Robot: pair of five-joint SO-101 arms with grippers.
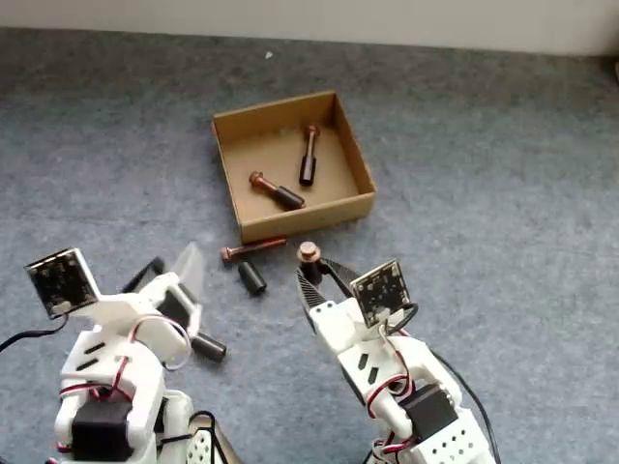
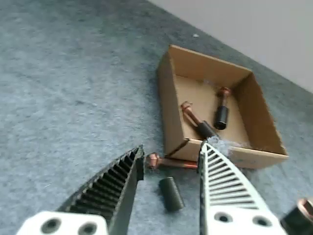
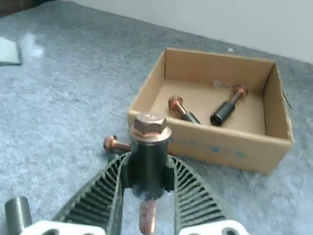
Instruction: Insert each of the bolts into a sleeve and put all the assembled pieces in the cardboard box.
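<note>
Grey carpet runs back to a pale wall. The right gripper pinches a sleeved bolt; the left gripper is half open.

Your left end effector hangs low, pointed forward, its jaws about half open. Your right end effector is clamped around an upright sleeved bolt. Both arms sit side by side, angled forward.

Box holding two sleeved bolts, bare bolt just outside, two loose sleeves, assembled bolt upright in right gripper.
</note>
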